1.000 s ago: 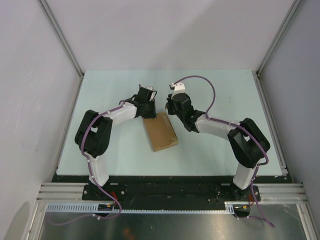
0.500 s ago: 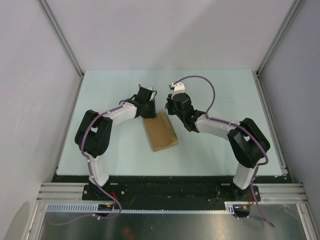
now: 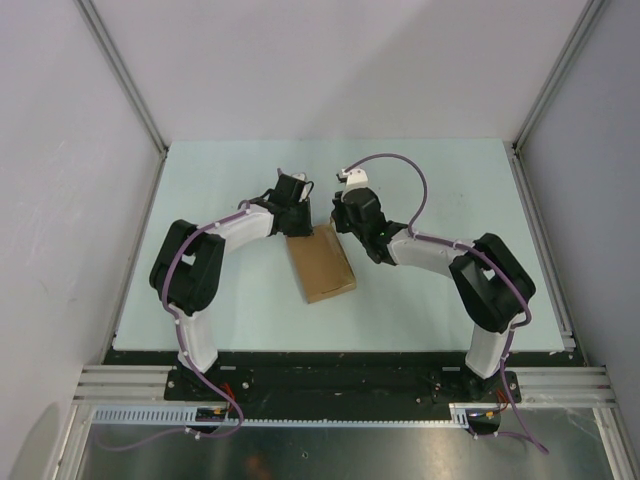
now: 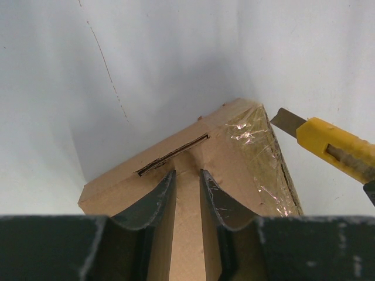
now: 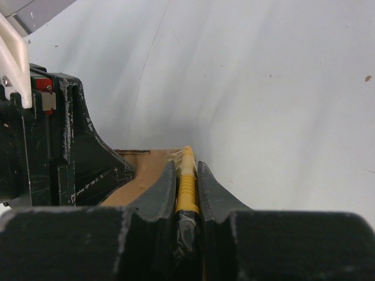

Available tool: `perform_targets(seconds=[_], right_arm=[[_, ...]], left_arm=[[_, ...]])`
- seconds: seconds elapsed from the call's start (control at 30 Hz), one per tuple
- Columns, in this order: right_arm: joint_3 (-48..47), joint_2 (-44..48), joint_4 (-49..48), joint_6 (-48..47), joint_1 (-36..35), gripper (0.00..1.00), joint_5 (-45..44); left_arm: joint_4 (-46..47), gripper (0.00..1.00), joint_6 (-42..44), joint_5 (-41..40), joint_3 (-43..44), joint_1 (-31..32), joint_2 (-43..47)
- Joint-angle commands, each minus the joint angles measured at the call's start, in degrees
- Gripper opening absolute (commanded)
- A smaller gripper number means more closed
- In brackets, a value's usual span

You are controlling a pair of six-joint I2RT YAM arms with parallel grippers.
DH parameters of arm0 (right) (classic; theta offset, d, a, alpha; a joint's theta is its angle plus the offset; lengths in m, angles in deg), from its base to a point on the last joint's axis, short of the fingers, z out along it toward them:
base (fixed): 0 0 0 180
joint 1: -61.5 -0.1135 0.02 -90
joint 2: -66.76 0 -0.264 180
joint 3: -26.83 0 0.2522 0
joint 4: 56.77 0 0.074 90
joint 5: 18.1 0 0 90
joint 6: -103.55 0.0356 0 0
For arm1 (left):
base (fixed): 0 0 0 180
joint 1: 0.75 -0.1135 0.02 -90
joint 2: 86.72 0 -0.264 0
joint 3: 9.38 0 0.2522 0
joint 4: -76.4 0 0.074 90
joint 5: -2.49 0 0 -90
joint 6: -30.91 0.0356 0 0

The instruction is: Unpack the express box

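Cardboard and clear tape are what you're cutting: the express box [image 3: 320, 264] lies flat mid-table, lid not yet open. Your right gripper [image 5: 187, 170] is clenched on the yellow utility knife [image 4: 337, 147], blade at the box's taped far corner. Your left gripper [image 4: 187, 184] presses the box top, fingers nearly closed (gripping nothing visible). Next, I'd judge, draw the blade along the tape

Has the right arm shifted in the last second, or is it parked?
Yes, slightly. The right gripper and its forearm have edged down toward the express box, which lies unmoved on the table.
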Motion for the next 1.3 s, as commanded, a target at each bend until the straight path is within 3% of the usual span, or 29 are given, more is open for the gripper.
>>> perform_targets(seconds=[0.0, 0.7, 1.27], right_arm=[[0.0, -0.5, -1.5, -0.6, 0.2, 0.00, -0.3], [0.0, -2.0, 2.4, -1.7, -0.4, 0.00, -1.5], [1.6, -0.9, 7.0, -3.6, -2.8, 0.00, -4.3]], left_arm=[[-3.2, 0.27, -0.9, 0.4, -2.7, 0.5, -4.0], [-3.9, 0.25, -2.0, 1.3, -2.9, 0.5, -4.6], [-4.4, 0.12, -11.9, 13.3, -6.2, -4.1, -7.0]])
